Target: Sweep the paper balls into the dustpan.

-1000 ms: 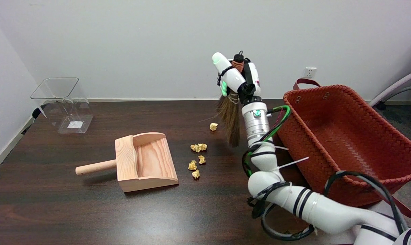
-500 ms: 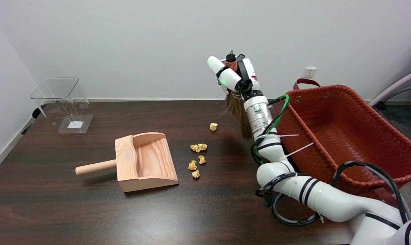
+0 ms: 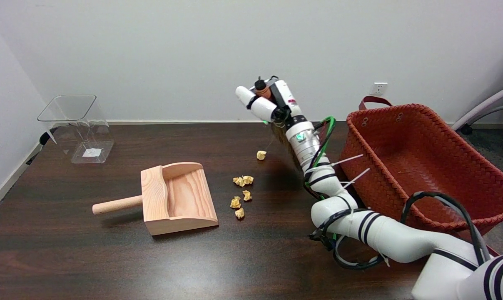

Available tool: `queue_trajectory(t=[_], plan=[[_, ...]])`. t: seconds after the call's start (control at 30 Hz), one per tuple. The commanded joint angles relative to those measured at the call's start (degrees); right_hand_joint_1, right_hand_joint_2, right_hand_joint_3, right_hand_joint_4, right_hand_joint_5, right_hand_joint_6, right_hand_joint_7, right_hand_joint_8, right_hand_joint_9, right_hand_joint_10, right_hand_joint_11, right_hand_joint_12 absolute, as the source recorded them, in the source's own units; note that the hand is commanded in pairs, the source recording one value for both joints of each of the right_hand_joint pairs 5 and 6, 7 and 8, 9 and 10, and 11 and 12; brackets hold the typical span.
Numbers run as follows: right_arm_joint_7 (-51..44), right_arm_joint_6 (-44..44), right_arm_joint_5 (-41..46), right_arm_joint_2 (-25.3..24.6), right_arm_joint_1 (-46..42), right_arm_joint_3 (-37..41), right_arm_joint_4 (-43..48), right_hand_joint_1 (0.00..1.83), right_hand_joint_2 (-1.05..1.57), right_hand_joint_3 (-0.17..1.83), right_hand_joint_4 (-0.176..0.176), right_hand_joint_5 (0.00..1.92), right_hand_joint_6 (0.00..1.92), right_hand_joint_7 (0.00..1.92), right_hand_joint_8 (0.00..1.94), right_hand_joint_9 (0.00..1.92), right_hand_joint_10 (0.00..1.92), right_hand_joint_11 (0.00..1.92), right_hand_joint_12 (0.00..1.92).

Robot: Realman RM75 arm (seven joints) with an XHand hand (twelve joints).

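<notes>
Wooden dustpan (image 3: 176, 199) sits left of paper balls (image 3: 242, 194).

A single head camera, mounted above the near side of the dark tabletop (image 3: 110, 258), looks down and across it toward the pale back wall (image 3: 172, 50). The view is wide, taking in the tabletop's full depth, a clear container (image 3: 74, 127) at far left and a woven basket (image 3: 422, 166) at right. The right arm (image 3: 372, 233) enters from the lower right corner, closest to the lens.
</notes>
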Motion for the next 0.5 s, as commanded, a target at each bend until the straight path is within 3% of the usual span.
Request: queue_trajectory(t=[0.03,0.17,0.5], plan=[[9.6,-1.1,-17.9,-5.8,5.1,-1.0,-11.8,0.70,1.49,0.19,0.000,1.92,1.92,1.92,1.92,1.92,1.92,1.92,1.92],[15.3,-1.1,-17.7,-7.0,4.0,-0.9,-12.6,0.70,1.50,0.18,0.000,1.92,1.92,1.92,1.92,1.92,1.92,1.92,1.92],[17.1,-4.2,-15.3,-7.7,0.7,-0.3,-9.8,0.67,1.57,0.04,0.000,1.92,1.92,1.92,1.92,1.92,1.92,1.92,1.92]])
